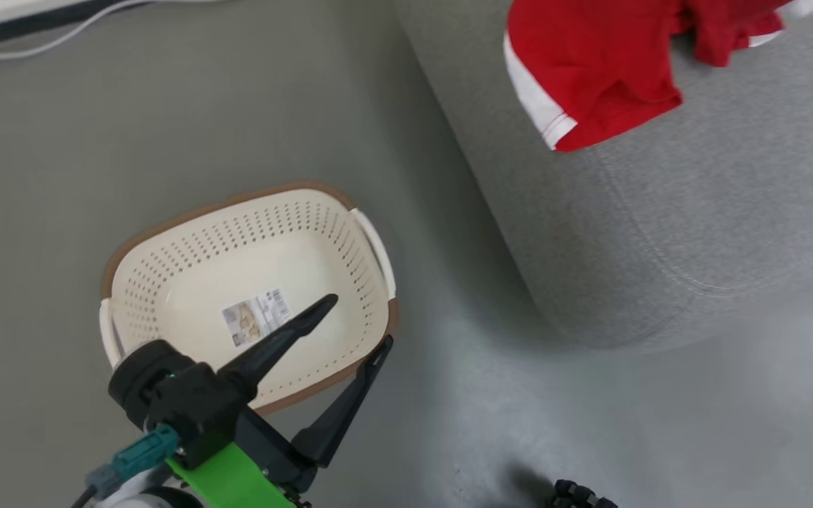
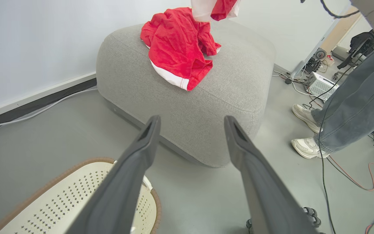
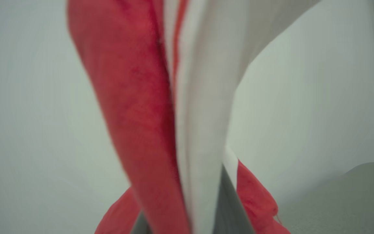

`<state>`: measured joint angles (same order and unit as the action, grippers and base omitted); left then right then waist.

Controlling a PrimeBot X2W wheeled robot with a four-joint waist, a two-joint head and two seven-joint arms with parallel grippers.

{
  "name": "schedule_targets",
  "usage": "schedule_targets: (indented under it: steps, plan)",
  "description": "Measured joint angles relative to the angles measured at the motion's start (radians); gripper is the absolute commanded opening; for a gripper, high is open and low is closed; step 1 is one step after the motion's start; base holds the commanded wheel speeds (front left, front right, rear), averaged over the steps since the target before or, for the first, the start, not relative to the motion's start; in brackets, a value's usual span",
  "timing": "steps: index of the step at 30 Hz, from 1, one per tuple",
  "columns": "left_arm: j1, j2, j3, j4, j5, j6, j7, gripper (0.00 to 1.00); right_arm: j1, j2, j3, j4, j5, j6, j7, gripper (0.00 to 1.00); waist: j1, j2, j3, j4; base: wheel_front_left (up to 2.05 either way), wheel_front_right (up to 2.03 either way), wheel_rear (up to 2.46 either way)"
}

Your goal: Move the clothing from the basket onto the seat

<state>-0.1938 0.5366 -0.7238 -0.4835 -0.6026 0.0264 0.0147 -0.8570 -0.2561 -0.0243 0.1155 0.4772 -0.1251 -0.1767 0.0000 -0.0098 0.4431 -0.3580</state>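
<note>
Overall, a grey floor (image 1: 166, 106) carries the scene. The seat (image 1: 696, 233) – a rounded grey upholstered block – fills the upper right of the head view and the centre of the left wrist view (image 2: 206, 107). At the right edge of the left wrist view a person's legs (image 2: 352, 107) in blue jeans and pale shoes stand near the seat, amid cables on the floor.

The basket (image 1: 293, 219), cream with perforated walls and a brown rim, stands on the floor at the lower left of the head view, apart from the seat. No clothing lies in it.

Clothing: the lying garment (image 1: 590, 63), red with a white hem, rests crumpled on top of the seat at the top of the head view, also seen in the left wrist view (image 2: 177, 42). The hanging garment (image 2: 214, 8), red and white, is suspended above the seat at the top edge there.

The left gripper (image 1: 359, 321) hovers over the basket's near-right rim, its fingers spread wide and holding nothing. The right gripper (image 3: 193, 208) has its fingers closed on the hanging garment (image 3: 174, 97) – fabric hides most of them.

A sticker (image 1: 255, 316) lies on the basket's bottom.
</note>
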Motion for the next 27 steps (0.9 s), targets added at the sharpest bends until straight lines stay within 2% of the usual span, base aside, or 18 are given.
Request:
schedule_targets:
  steps: [5,11,18,24,27]
  plan:
    - [-0.005,0.024,0.022,-0.037,0.011,-0.019,-0.018,1.0,-0.136,-0.125,-0.103,0.038,-0.044,0.0,0.055,0.0,0.0,0.0,0.061,0.061,0.0,0.0,0.0]
    - [-0.042,0.046,0.043,-0.058,0.015,-0.054,-0.042,1.0,-0.256,-0.216,-0.252,0.091,-0.121,0.0,0.114,0.0,0.0,0.0,0.137,0.139,0.0,0.0,0.0]
    - [-0.041,0.075,0.096,-0.068,0.018,-0.054,-0.083,1.0,-0.33,-0.235,-0.254,0.11,-0.193,0.0,0.179,0.0,0.0001,0.0,0.219,0.202,0.0,0.0,0.0]
    - [-0.034,0.095,0.142,-0.092,0.009,-0.051,-0.109,1.0,-0.365,-0.29,-0.226,0.108,-0.312,0.0,0.238,0.0,0.0001,0.0,0.309,0.239,0.0,0.0,0.0]
    - [-0.029,0.117,0.189,-0.092,0.009,-0.025,-0.127,1.0,-0.363,-0.303,-0.191,0.115,-0.378,0.0,0.264,0.0,0.0001,0.0,0.355,0.246,0.0,0.0,0.0]
